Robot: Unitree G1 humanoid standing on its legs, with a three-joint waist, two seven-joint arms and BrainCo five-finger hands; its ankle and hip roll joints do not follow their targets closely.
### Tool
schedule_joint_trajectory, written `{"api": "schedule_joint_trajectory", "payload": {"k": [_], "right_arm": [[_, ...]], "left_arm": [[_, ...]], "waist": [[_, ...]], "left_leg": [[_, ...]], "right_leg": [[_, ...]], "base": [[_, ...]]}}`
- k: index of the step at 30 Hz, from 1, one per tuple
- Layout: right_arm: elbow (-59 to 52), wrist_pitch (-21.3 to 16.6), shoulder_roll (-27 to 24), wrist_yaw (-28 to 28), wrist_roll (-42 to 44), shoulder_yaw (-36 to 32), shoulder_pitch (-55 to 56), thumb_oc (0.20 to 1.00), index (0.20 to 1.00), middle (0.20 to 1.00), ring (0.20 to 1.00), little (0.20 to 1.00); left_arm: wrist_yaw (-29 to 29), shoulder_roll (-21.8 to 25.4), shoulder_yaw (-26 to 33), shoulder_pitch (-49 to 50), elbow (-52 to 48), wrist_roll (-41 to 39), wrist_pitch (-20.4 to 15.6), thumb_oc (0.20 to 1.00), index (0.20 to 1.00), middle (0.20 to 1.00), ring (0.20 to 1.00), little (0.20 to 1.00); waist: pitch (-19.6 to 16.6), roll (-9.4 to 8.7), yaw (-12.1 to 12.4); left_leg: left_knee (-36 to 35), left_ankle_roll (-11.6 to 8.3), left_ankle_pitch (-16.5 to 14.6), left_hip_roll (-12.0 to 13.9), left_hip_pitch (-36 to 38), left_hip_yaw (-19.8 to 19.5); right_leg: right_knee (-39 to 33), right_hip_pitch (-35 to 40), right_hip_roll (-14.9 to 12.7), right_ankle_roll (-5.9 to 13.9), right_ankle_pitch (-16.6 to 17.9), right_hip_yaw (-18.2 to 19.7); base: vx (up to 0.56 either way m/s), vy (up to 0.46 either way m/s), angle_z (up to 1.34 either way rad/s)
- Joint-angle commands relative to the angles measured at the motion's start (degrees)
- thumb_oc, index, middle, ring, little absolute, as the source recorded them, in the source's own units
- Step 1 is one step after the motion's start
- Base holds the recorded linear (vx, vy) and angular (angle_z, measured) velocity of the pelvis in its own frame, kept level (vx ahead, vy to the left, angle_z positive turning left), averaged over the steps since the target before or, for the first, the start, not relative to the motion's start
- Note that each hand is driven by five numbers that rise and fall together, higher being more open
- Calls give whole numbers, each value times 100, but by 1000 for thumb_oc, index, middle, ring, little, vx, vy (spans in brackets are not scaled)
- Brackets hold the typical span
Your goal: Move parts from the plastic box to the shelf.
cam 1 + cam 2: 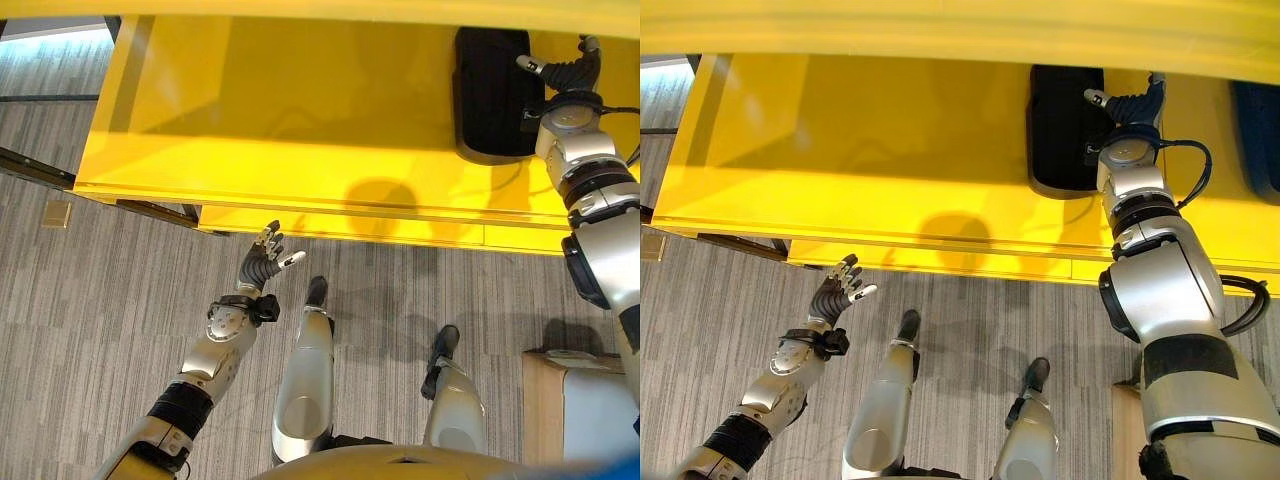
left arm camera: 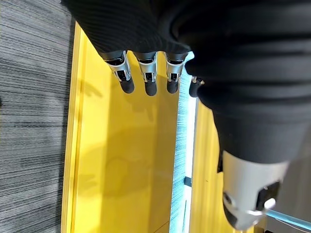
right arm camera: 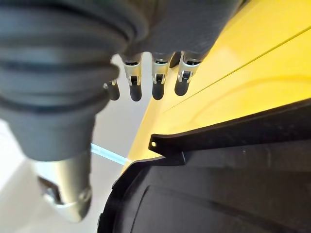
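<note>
A black moulded part [image 1: 490, 90] lies on the yellow shelf [image 1: 300, 110] at the far right. My right hand [image 1: 567, 70] hovers just beside the part's right edge, open, fingers straight and thumb stuck out, holding nothing. In the right wrist view the fingers [image 3: 158, 77] point past the part's black rim [image 3: 218, 184] with a gap between them. My left hand [image 1: 262, 262] is raised over the floor just in front of the shelf's front edge, open and empty; its fingers [image 2: 146, 73] point along the yellow shelf.
A dark blue object [image 1: 1258, 120] lies on the shelf to the right of my right arm. A pale box with a tan rim [image 1: 580, 400] stands on the grey carpet at the lower right. A shelf lip [image 1: 330, 15] overhangs along the top.
</note>
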Motion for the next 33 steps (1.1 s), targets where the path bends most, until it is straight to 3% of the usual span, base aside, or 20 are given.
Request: {"api": "schedule_joint_trajectory", "payload": {"k": [1,7,11,14,22,24,31,33], "right_arm": [[-567,-343,-549,-209,-276,243,-511,1000,1000,1000,1000,1000],[-1523,-399,-601,-494,-583,154,-234,1000,1000,1000,1000,1000],[-2751,-464,-613,-621,-809,-112,352,1000,1000,1000,1000,1000],[-4396,-492,-571,-715,-1359,-689,1499,1000,1000,1000,1000,1000],[-6220,-601,-314,-603,-2159,-1654,3639,1000,1000,1000,1000,1000],[-7072,-729,42,-417,-2427,-1939,4756,1000,1000,1000,1000,1000],[-7882,-855,331,7,-2790,-1950,5992,1000,1000,1000,1000,1000],[-8267,-953,409,149,-2977,-2025,6728,1000,1000,1000,1000,1000]], "left_arm": [[100,154,-151,14,-180,-39,-310,1000,1000,1000,1000,1000],[159,112,16,81,-175,-21,-295,1000,1000,1000,1000,1000],[187,19,130,140,-111,-17,-263,1000,1000,1000,1000,1000],[211,-81,282,234,-61,53,-199,1000,1000,1000,1000,1000],[154,-186,471,392,-60,269,-155,1000,1000,1000,1000,1000],[118,-248,558,515,-37,415,-124,1000,1000,1000,1000,1000],[-2,-365,686,764,31,583,-133,1000,1000,1000,1000,1000],[-23,-425,793,890,60,692,-147,1000,1000,1000,1000,1000]], "waist": [[-19,-54,-1],[-47,-146,-138],[-69,-207,-260],[-66,-259,-405],[-135,-304,-549],[-227,-339,-622],[-506,-475,-766],[-738,-512,-888]], "left_leg": [[-382,397,272,-230,41,720],[-368,388,238,-183,101,759],[-384,389,222,-151,155,779],[-383,402,197,-111,211,809],[-421,420,173,-63,324,828],[-566,426,236,-17,443,866],[-1079,397,411,95,835,991],[-1538,375,585,145,1197,1090]], "right_leg": [[1221,-255,317,-441,-801,53],[1183,-207,344,-446,-785,89],[1140,-174,360,-455,-775,120],[1105,-130,373,-458,-763,140],[1000,-18,372,-443,-759,150],[822,68,376,-418,-677,149],[215,344,446,-333,-415,215],[-236,607,475,-276,-209,246]], "base": [[0,0,0],[1,1,-1],[3,1,-1],[11,-10,-5],[16,-21,-5],[48,-37,-6],[65,-21,-19],[142,0,-2]]}}
